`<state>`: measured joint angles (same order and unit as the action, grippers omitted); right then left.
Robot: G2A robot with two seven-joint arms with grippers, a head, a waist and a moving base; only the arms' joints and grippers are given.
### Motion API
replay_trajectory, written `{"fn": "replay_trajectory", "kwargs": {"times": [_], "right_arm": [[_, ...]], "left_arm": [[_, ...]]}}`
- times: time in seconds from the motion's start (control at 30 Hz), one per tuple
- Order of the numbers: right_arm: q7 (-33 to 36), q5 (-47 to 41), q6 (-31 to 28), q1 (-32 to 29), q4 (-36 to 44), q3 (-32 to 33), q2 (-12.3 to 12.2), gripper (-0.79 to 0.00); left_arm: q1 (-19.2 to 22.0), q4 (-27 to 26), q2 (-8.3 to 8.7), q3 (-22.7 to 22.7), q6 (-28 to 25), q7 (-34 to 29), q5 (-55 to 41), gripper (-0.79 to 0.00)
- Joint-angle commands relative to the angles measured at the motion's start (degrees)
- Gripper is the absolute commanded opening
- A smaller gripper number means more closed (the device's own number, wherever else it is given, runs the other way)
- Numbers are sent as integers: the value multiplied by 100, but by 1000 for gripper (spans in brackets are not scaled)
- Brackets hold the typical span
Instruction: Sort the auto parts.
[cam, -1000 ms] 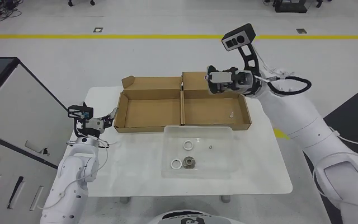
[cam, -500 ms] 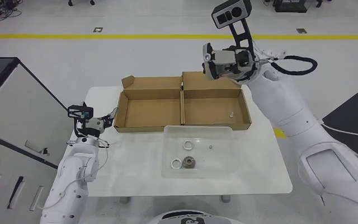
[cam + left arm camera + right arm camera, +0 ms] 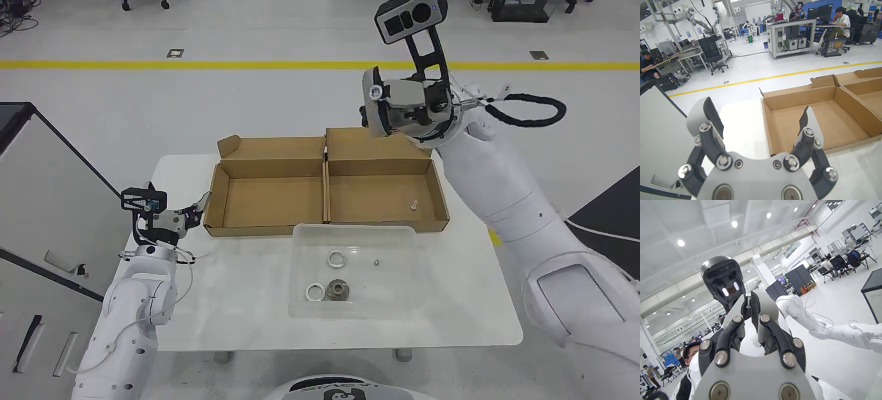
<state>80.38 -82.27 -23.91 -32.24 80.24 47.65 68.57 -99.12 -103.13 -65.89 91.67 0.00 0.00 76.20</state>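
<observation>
White table (image 3: 250, 300) bearing two joined cardboard boxes (image 3: 265, 200), with clear tray (image 3: 296, 270) just in front of the boxes, holding white rings (image 3: 336, 259) and dark round part (image 3: 339, 291). Above the boxes' far edge, right gripper (image 3: 750, 298) pinched tight on a small metal screw (image 3: 748, 301). Just beside the boxes' left end, left gripper (image 3: 756, 105) spread wide, gripping nothing. Inside the right-hand box, one small white part (image 3: 413, 204).

Bright, even overhead light, round ceiling lamps (image 3: 681, 243) glaring in the right wrist view, soft faint shadows on the white table (image 3: 250, 290), wide-angle bending at wrist-view edges.
</observation>
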Motion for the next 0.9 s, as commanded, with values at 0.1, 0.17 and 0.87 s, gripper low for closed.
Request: {"fn": "replay_trajectory", "kwargs": {"times": [0.1,0.17,0.87], "right_arm": [[0,-153,39,-262,387,110,26,-785],[136,-305,137,-378,550,158,54,-785],[511,-798,513,-1265,1028,821,677,-785]], "left_arm": [[0,0,0,0,0,0,0,0],[0,0,0,0,0,0,0,0],[0,0,0,0,0,0,0,0]]}}
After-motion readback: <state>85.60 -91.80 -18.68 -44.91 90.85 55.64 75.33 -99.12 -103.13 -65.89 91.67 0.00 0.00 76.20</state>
